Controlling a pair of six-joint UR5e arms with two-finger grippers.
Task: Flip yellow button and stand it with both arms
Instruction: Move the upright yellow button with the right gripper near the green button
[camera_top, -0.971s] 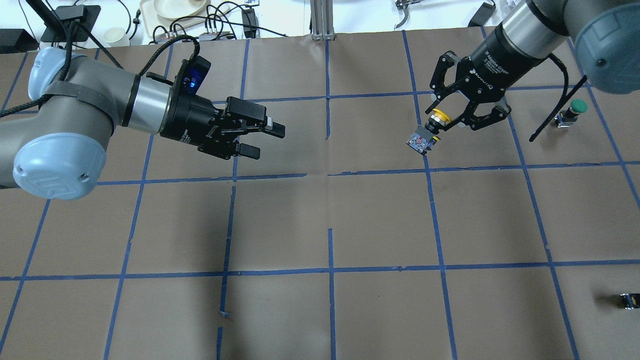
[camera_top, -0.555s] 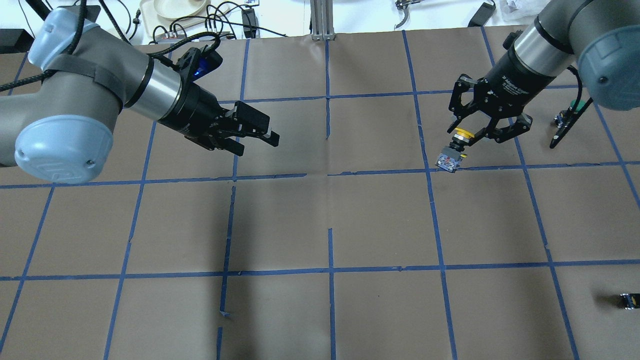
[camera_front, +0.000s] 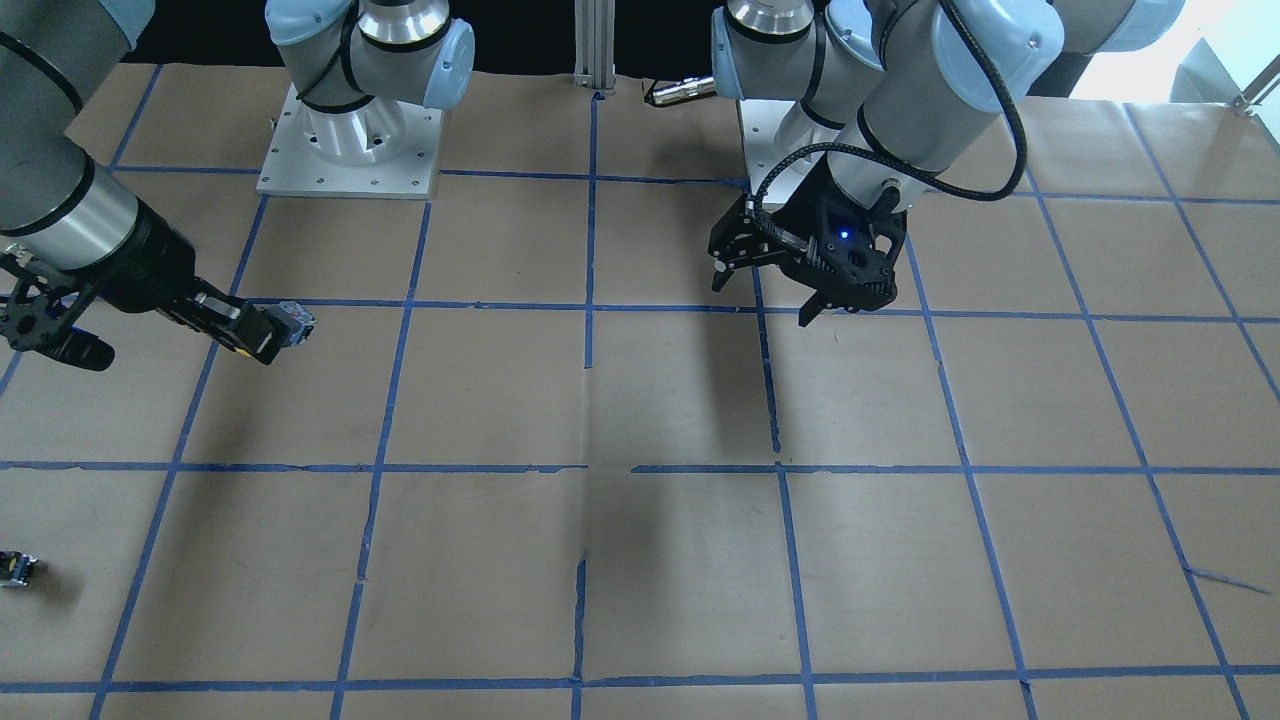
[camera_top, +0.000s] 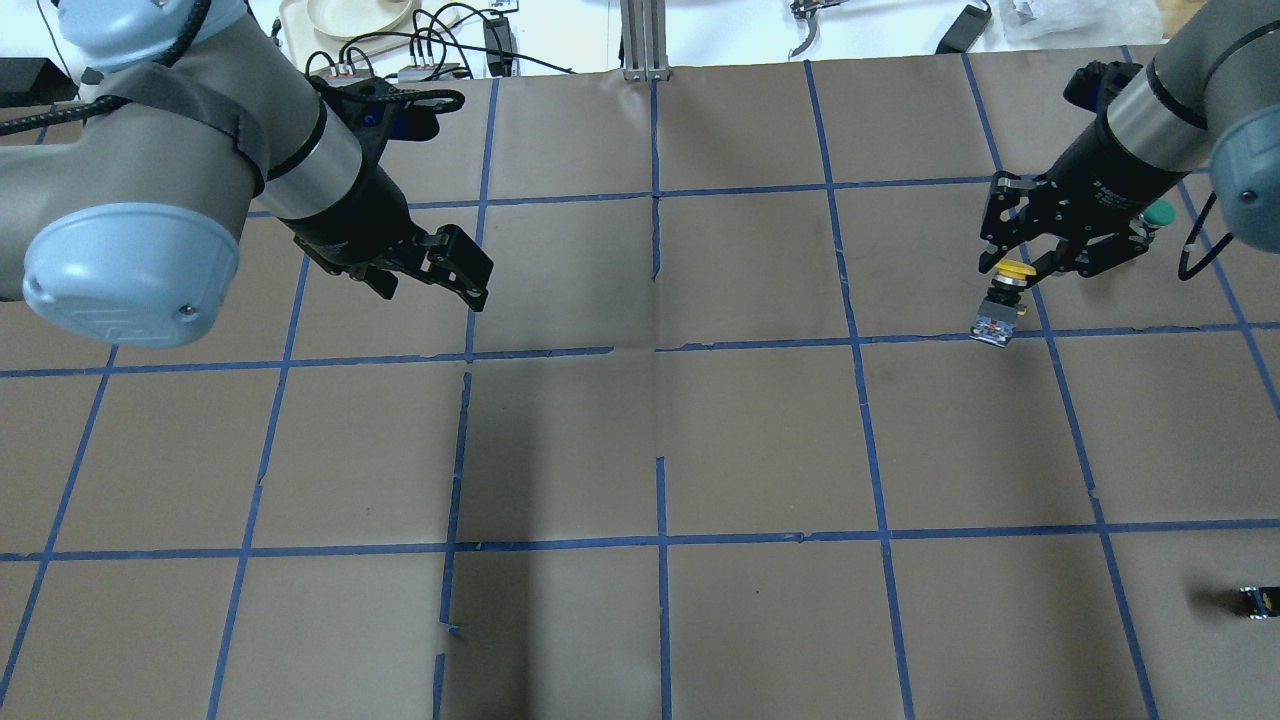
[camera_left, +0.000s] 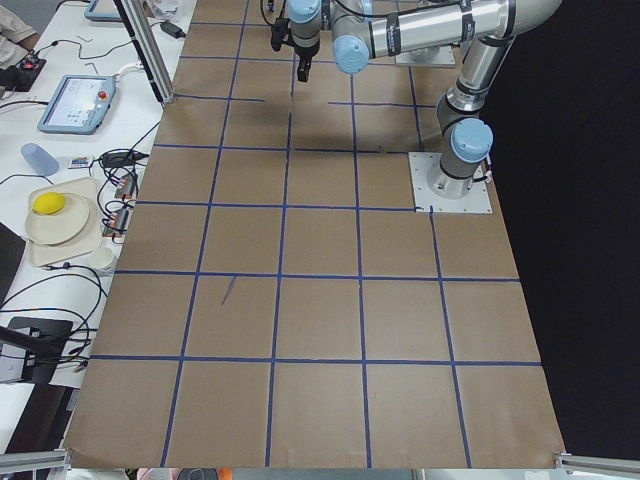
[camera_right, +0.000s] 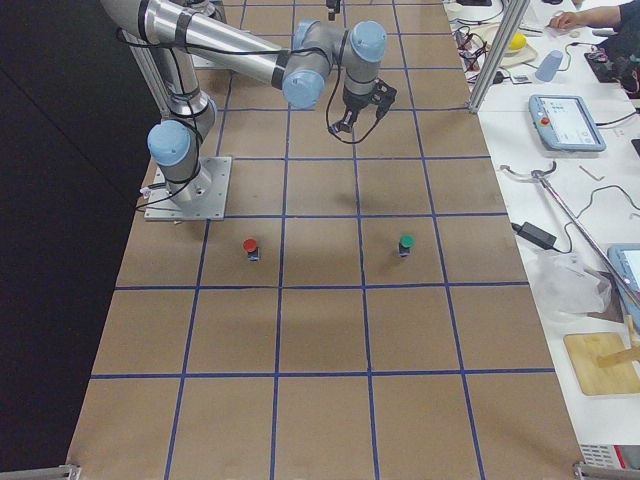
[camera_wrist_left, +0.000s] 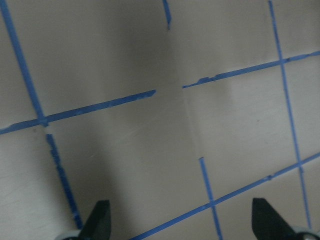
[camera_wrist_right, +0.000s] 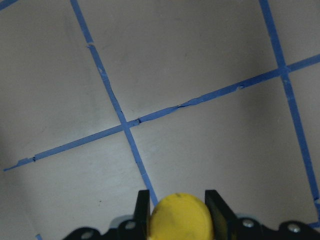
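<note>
The yellow button (camera_top: 1016, 271) has a round yellow cap and a grey switch body (camera_top: 997, 324). My right gripper (camera_top: 1022, 268) is shut on its cap and holds it above the table at the far right, tilted, body pointing away from the gripper. In the front view the body (camera_front: 292, 321) sticks out past the right gripper (camera_front: 256, 340). In the right wrist view the cap (camera_wrist_right: 180, 218) sits between the fingers. My left gripper (camera_top: 430, 283) is open and empty over the left half in the top view, right of the middle in the front view (camera_front: 762, 300), and also shows in the left wrist view (camera_wrist_left: 182, 226).
A green button (camera_top: 1158, 212) stands just behind the right gripper. A small dark component (camera_top: 1255, 600) lies near the right edge in the top view, near the left edge in the front view (camera_front: 15, 567). A red button (camera_right: 250, 246) shows in the right side view. Blue tape lines grid the brown table (camera_top: 660, 440).
My right gripper has carried the yellow button to the right and turned it more upright. My left gripper has drawn back to the left and turned downward, still open.
</note>
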